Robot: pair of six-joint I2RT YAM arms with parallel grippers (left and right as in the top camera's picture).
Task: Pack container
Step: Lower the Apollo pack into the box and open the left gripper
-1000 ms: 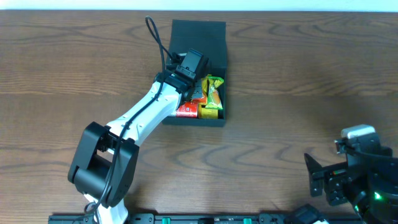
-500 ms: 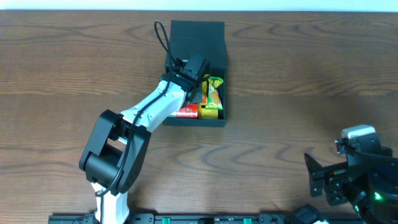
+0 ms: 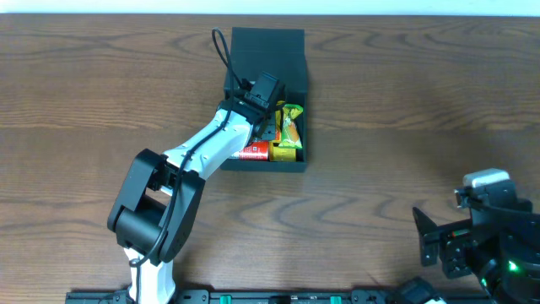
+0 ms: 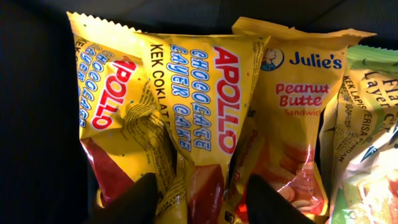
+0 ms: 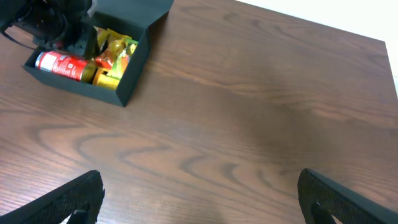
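The dark container (image 3: 263, 165) lies open at the back of the table, its flap lid (image 3: 268, 42) folded back. It also shows in the right wrist view (image 5: 127, 87). My left gripper (image 4: 205, 199) is down inside it, open, with one finger on each side of a crumpled yellow Apollo chocolate cake packet (image 4: 174, 93). A Julie's peanut butter packet (image 4: 298, 118) and a green packet (image 4: 367, 124) stand beside it. A red can (image 3: 251, 151) lies along the front wall. My right gripper (image 5: 199, 193) is open and empty over bare table at the front right.
The left arm (image 3: 198, 152) runs from the front left up to the box. The right arm's body (image 3: 485, 228) sits at the front right corner. Brown wood table (image 3: 405, 110) lies between the box and the right arm.
The left arm pushed a little further toward the box between one second and half a second ago. Nothing has moved since. The right arm is still.
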